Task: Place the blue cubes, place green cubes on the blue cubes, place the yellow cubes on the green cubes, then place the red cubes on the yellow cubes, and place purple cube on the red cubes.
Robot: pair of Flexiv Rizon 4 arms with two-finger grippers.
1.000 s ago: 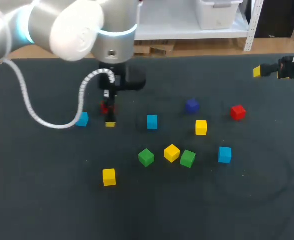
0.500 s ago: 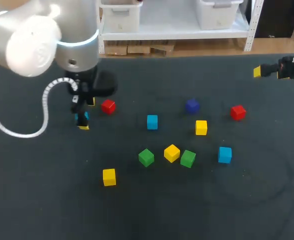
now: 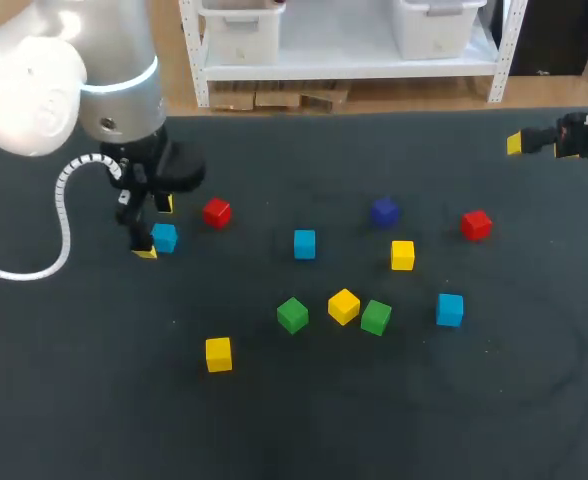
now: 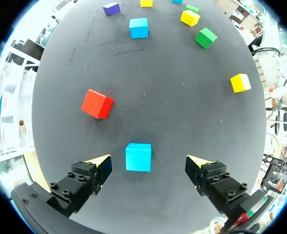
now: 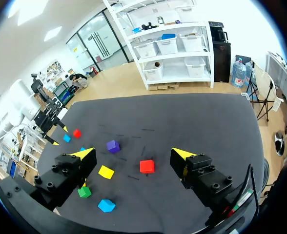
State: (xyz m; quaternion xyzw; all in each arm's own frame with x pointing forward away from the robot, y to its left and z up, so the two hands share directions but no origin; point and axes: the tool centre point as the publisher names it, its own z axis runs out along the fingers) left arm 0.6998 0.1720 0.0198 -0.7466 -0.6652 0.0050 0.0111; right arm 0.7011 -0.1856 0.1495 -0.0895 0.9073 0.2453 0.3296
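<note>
Leftward goes the left end effector (image 4: 148, 163), off the red cube (image 4: 97, 104) and over to the blue cube (image 4: 138, 157) near the desk's (image 3: 94, 400) left side. It is released: the blue cube sits on the desk between its spread fingers (image 4: 102, 165), touching neither, with the red cube just beyond. At the desk's far right edge the right end effector (image 5: 132, 153) hangs released too, well apart from both.

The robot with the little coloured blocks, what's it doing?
The left gripper hangs open over a small light blue cube on the dark table, one finger on each side, not touching it. A red cube lies close by. The right gripper is open and empty at the table's far right edge. No cubes are stacked yet.
</note>
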